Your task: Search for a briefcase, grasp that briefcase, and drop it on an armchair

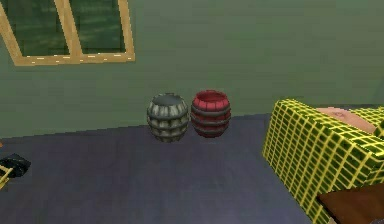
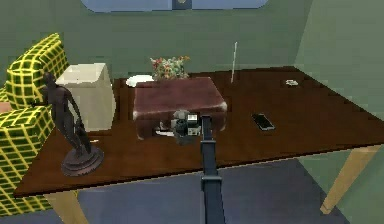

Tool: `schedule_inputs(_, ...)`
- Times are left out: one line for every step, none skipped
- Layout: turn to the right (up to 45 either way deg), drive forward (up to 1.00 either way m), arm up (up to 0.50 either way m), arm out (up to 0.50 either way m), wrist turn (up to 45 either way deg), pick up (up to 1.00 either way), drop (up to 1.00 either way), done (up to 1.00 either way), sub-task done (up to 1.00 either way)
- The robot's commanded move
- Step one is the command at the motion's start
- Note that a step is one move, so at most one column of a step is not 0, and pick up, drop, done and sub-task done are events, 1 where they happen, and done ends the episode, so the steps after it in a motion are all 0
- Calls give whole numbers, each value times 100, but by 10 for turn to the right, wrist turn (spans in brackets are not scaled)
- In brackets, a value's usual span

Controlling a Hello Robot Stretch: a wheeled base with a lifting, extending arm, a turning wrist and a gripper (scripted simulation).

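A dark maroon briefcase (image 2: pixel 180 102) lies flat in the middle of a brown wooden table (image 2: pixel 310 120) in the arm side view. The dark arm rises from the bottom edge to the case's near side, and the gripper (image 2: pixel 177 128) sits at that front edge. I cannot tell whether it holds anything, since the case lies on the table right behind it. A yellow armchair with a dark grid pattern (image 1: pixel 325 150) stands at the forward view's right. The same armchair (image 2: pixel 28 85) shows past the table's left end in the arm side view.
On the table stand a dark figurine (image 2: pixel 72 130), a white box (image 2: pixel 88 92), a plate (image 2: pixel 140 80), a small plant (image 2: pixel 170 66), a thin rod (image 2: pixel 234 60) and a phone (image 2: pixel 263 122). Grey barrel (image 1: pixel 168 117) and red barrel (image 1: pixel 211 113) stand by the green wall to the right of a window (image 1: pixel 70 28).
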Motion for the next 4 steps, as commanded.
schedule_inputs(0,0,10,0,0,0,0,0,0)
schedule_inputs(0,0,18,0,0,0,0,0,0)
schedule_inputs(0,0,0,0,-450,0,0,0,0)
schedule_inputs(0,0,0,0,-450,0,0,0,0)
